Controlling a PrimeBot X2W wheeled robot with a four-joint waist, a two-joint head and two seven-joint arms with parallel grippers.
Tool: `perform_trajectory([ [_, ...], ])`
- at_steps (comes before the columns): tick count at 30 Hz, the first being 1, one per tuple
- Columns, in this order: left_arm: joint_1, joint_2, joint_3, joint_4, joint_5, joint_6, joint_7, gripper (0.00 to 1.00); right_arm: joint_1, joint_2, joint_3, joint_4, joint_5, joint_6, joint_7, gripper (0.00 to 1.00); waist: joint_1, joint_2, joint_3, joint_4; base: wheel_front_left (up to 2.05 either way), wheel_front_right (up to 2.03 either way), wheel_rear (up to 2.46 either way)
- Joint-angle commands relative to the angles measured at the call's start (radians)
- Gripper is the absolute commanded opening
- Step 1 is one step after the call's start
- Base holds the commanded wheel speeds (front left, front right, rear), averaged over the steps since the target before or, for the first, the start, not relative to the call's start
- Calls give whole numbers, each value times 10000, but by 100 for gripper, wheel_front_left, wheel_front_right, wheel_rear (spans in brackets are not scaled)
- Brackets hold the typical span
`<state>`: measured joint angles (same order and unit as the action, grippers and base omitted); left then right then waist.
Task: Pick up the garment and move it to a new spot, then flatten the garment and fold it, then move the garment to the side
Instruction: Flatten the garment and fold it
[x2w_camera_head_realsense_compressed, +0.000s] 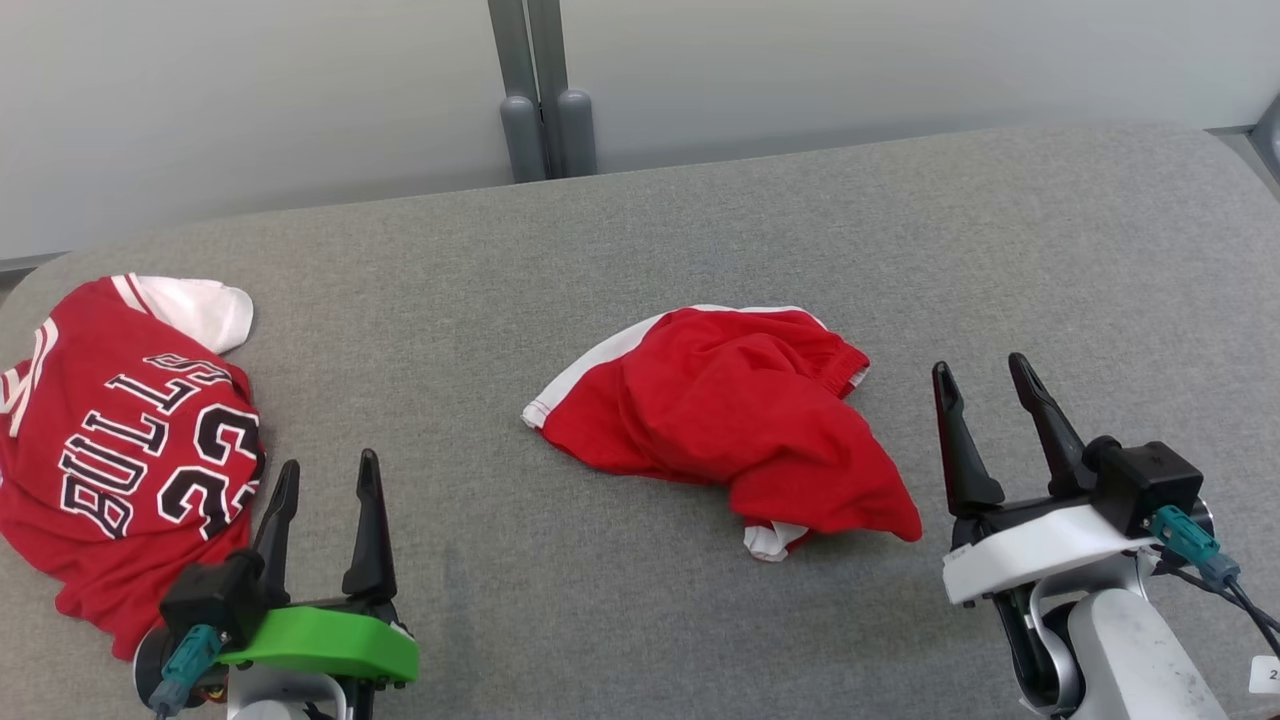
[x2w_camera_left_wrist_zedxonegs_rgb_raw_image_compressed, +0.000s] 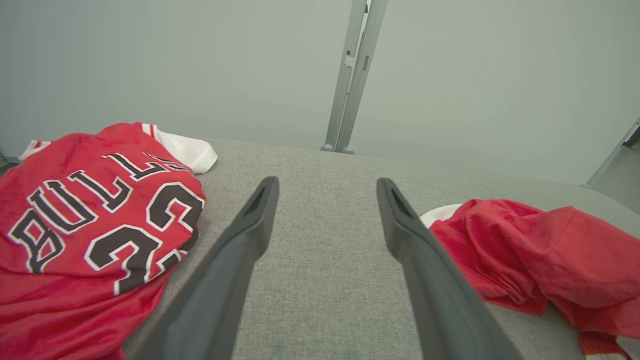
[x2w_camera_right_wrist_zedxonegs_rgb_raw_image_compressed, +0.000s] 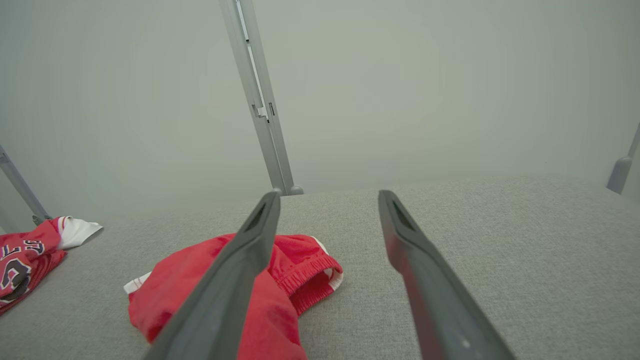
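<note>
A crumpled red garment (x2w_camera_head_realsense_compressed: 730, 420) with white trim and an elastic waistband lies in the middle of the grey fabric table (x2w_camera_head_realsense_compressed: 640, 240). It also shows at the right of the left wrist view (x2w_camera_left_wrist_zedxonegs_rgb_raw_image_compressed: 540, 255) and low in the right wrist view (x2w_camera_right_wrist_zedxonegs_rgb_raw_image_compressed: 310, 272). My left gripper (x2w_camera_head_realsense_compressed: 329, 462) stands open near the front left, well left of the garment, with nothing between its fingers (x2w_camera_left_wrist_zedxonegs_rgb_raw_image_compressed: 327, 182). To the garment's right, my right gripper (x2w_camera_head_realsense_compressed: 980, 365) is open and empty, a short gap from the cloth; in its own view (x2w_camera_right_wrist_zedxonegs_rgb_raw_image_compressed: 327, 195) its left finger overlaps the garment.
A red Bulls jersey (x2w_camera_head_realsense_compressed: 130, 450) (x2w_camera_left_wrist_zedxonegs_rgb_raw_image_compressed: 90, 225) with black lettering and a white sleeve lies bunched at the table's left edge, right beside the left gripper. A grey post (x2w_camera_head_realsense_compressed: 540, 100) rises behind the table against a pale wall. Bare table lies to the right and behind.
</note>
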<state>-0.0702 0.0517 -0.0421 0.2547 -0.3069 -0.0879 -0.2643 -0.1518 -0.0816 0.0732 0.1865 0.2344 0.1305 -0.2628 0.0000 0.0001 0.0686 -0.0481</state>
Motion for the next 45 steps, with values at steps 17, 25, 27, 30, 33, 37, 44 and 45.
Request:
perform_trajectory([
  [17,-248,-8,2,159,37,-97,-2,100,698,-1071,1187,930,1048,4,-30,100,0,-1,-3,116,0,0,0],
  [25,-368,-4,-25,187,45,-114,-3,100,327,-1949,3046,2142,2337,3,534,100,0,-1,157,107,0,0,0],
  [27,-385,-4,-63,193,22,-127,-2,100,102,-1978,3120,2455,2333,3,413,100,0,-1,214,147,0,0,0],
  [30,-418,-3,-119,190,-14,-129,-2,100,-189,-1858,3033,2997,2145,3,228,100,0,-1,279,239,0,0,0],
  [33,-455,-3,-118,226,-31,-132,-2,100,-551,-1626,2921,3433,2031,3,112,100,0,-1,328,339,0,0,0],
  [37,-505,-3,-152,283,-54,-142,-3,100,-815,-1484,3211,3738,2211,3,32,100,0,-1,409,462,0,0,0],
  [44,-544,-4,-108,360,-19,-162,-2,100,-1053,-1585,3023,3390,2259,3,-37,0,0,-1,495,535,0,0,0],
  [45,-535,-4,-95,366,-11,-160,-2,100,-1012,-1590,2894,3241,2234,3,-32,0,0,-1,500,517,0,0,0],
])
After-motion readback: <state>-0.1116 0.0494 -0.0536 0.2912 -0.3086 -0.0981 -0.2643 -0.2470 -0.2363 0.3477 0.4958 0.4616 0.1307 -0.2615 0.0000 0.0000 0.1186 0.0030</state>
